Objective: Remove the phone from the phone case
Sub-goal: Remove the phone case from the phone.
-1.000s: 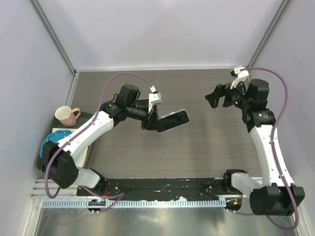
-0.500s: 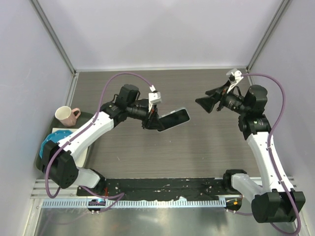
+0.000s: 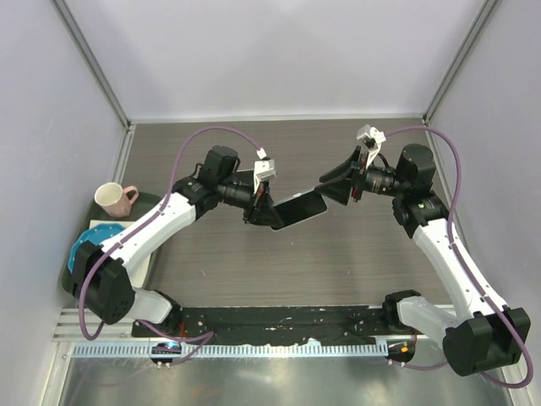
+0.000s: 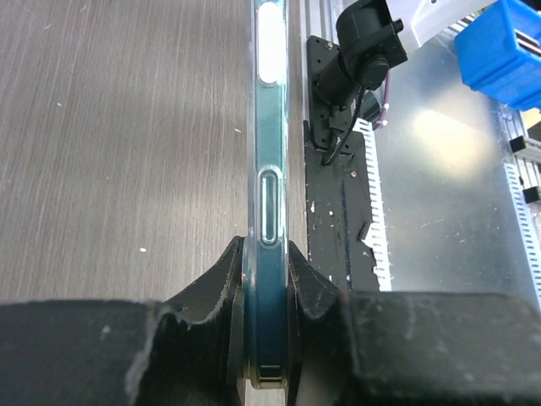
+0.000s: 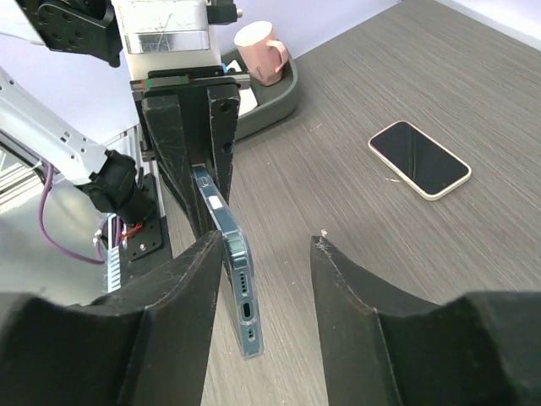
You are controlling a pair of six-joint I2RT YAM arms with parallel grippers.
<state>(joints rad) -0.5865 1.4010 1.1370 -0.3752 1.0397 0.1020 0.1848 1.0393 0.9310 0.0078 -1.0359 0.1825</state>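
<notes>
Above the counter [image 3: 355, 254], the left gripper [image 3: 269, 215] has its jaws clamped on one end of the phone case [image 4: 269, 194], phone [image 3: 297, 206] inside. The right wrist view shows a second phone [image 5: 420, 158] lying flat on the counter; the left wrist view shows the case edge-on. Its long axis points at the right gripper [image 3: 336, 183], whose parted jaws flank its free end, gripping nothing.

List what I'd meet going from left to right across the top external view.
Pink ceramic mug → left tool, clamped on the phone → dark phone in its clear plastic case → right tool, jaws open around the phone's free end.
</notes>
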